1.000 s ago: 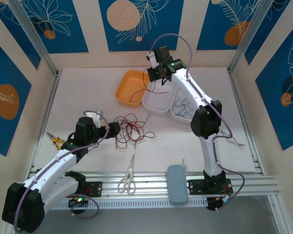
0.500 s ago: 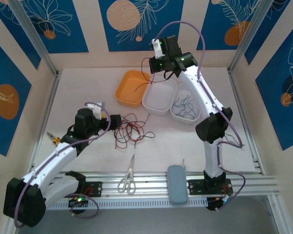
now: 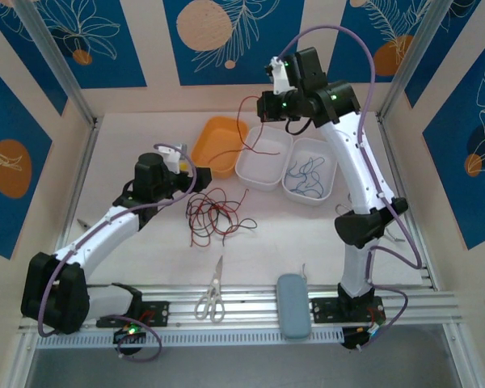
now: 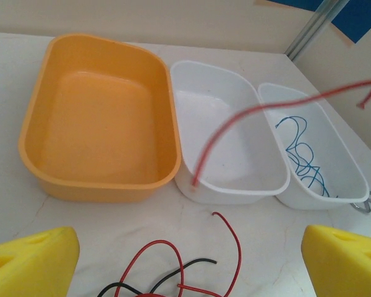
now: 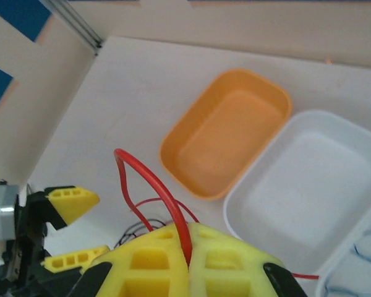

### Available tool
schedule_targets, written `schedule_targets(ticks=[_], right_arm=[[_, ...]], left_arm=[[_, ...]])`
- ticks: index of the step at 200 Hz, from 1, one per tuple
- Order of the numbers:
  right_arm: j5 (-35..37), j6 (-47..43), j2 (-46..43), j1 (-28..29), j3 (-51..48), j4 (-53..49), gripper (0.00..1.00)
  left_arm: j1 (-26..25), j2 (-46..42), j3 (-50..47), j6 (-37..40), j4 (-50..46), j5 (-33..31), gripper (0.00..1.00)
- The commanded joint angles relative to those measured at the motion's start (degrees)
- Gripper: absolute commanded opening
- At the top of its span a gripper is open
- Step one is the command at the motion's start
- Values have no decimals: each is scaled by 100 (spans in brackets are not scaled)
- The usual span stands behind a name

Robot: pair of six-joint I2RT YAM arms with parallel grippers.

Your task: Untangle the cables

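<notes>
Cream walls (image 3: 153, 48) with blue leaf-patterned panels (image 3: 259, 40), aluminium corner posts (image 3: 55, 61), white marbled tabletop (image 3: 129, 137), even light.

Orange tub (image 3: 210, 137) sits at eleven o'clock on the table (image 3: 291, 242), two white tubs (image 3: 259, 179) (image 3: 307, 199) lined up at its three o'clock, and down at six o'clock scissors (image 3: 212, 295) and a grey-blue case (image 3: 293, 305) lie across the rail (image 3: 250, 301).
</notes>
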Motion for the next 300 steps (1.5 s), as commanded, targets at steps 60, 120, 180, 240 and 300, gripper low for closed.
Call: schedule_targets(ticks=[60, 120, 180, 240, 300], right_arm=[[1533, 24, -112, -141, -209, -864, 0], [2208, -629, 1357, -18, 1018, -1114, 0], [1891, -1089, 1949, 93, 1040, -164, 0], [1765, -1663, 2590, 421, 1242, 302, 0], [778, -626, 2642, 173, 786, 427, 0]], left_arm=[[-52, -91, 36, 84, 87, 67, 92], [-52, -158, -112, 151, 20, -53, 92], [-51, -117, -166, 190, 11, -116, 92], [-50, -61, -249, 191, 38, -115, 93], [-52, -44, -288, 162, 56, -110, 93]])
